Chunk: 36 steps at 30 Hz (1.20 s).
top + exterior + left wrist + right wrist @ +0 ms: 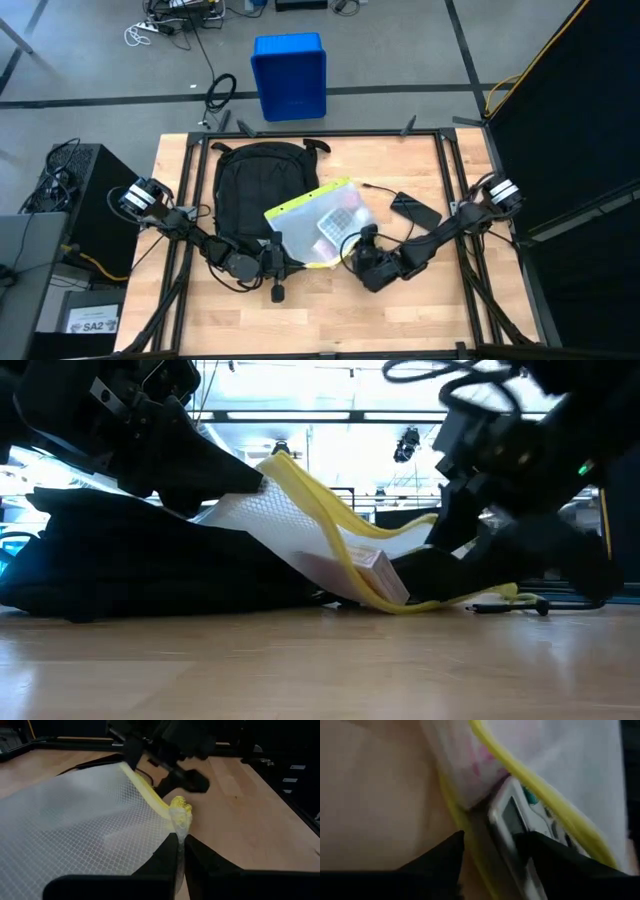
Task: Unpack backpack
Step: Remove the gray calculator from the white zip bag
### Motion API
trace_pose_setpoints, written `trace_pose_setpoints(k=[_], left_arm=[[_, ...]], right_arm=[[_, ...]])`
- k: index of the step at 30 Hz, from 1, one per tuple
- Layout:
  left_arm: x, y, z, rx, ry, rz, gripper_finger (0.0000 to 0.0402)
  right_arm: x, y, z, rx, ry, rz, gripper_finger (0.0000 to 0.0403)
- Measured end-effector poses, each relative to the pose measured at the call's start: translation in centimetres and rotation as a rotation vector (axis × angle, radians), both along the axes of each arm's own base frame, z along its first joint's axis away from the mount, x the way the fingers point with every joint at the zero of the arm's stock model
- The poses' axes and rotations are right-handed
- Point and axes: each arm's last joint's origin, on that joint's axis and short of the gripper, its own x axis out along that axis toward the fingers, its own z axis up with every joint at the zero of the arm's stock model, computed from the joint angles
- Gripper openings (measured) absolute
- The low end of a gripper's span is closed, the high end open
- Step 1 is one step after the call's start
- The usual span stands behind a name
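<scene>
From above we see the large black fabric backpack (255,190) lying flat on the pale wooden table (420,310), a little left of the frame's centre, its top toward the upper edge. A translucent white mesh pouch with a yellow zip border (318,222) lies tilted across the backpack's lower right corner and onto the bare wood just right of it. Through the mesh we can make out a grey calculator-like device beside pale pinkish contents.

Our left gripper (272,256) sits at the lower centre of the overhead frame, at the pouch's lower left corner. In the left wrist view its two dark fingers (170,855) are pressed together, clamped on the yellow-edged corner of the pouch (180,815), with the mesh spreading out to the left of the frame.

Our right gripper (366,247) is at the pouch's lower right edge, just right of centre in the overhead frame. In the right wrist view its fingers (445,855) stand apart, either side of the pouch's yellow border and a grey flat device with a small screen (520,820) inside it; we see no grip on either.

In the low view the pouch (330,540) slopes down from our left gripper's raised fingers to the table.

A flat black rectangular device (415,210) rests on the wood to the right of the pouch. A blue plastic bin (289,75) stands on the floor beyond the table, at the top centre.
</scene>
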Motion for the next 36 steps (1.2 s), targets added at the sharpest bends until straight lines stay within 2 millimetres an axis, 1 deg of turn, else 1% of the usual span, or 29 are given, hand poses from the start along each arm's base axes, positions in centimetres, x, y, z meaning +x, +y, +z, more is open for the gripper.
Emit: trace_pose_setpoints(k=[3,5,8,12,13,16,18,24,28,33,36], left_arm=[[0.0,0.0,0.0,0.0,0.0,0.001,0.0],[0.0,0.0,0.0,0.001,0.0,0.003,0.0],[0.0,0.0,0.0,0.003,0.004,0.004,0.0],[0.0,0.0,0.0,0.003,0.004,0.003,0.0],[0.0,0.0,0.0,0.003,0.004,0.003,0.0],[0.0,0.0,0.0,0.003,0.004,0.003,0.0],[0.0,0.0,0.0,0.003,0.004,0.004,0.0],[0.0,0.1,0.0,0.008,-0.001,0.031,0.0],[0.0,0.1,0.0,0.011,-0.002,0.039,0.0],[0.0,0.1,0.0,0.011,-0.002,0.041,0.0],[0.0,0.1,0.0,0.011,-0.001,0.041,0.0]], right_arm=[[0.4,-0.6,-0.6,-0.035,-0.005,-0.035,0.0204],[0.5,-0.9,-0.5,-0.038,-0.007,-0.048,0.0188],[0.5,-1.0,-0.3,-0.062,-0.023,-0.062,0.0134],[0.6,-0.8,0.1,-0.126,-0.028,-0.051,0.0031],[0.7,-0.7,0.3,-0.139,-0.037,-0.048,0.0019],[0.6,0.1,0.7,-0.169,-0.042,-0.032,0.0018],[0.5,0.8,1.4,-0.172,-0.026,-0.006,0.0012],[0.0,2.8,4.9,-0.115,0.019,0.039,0.0005],[-0.8,4.0,7.4,-0.088,0.048,0.055,0.0003],[-1.9,5.4,10.2,0.001,0.142,0.104,0.0002],[-2.7,6.2,11.3,0.061,0.216,0.136,0.0002]])
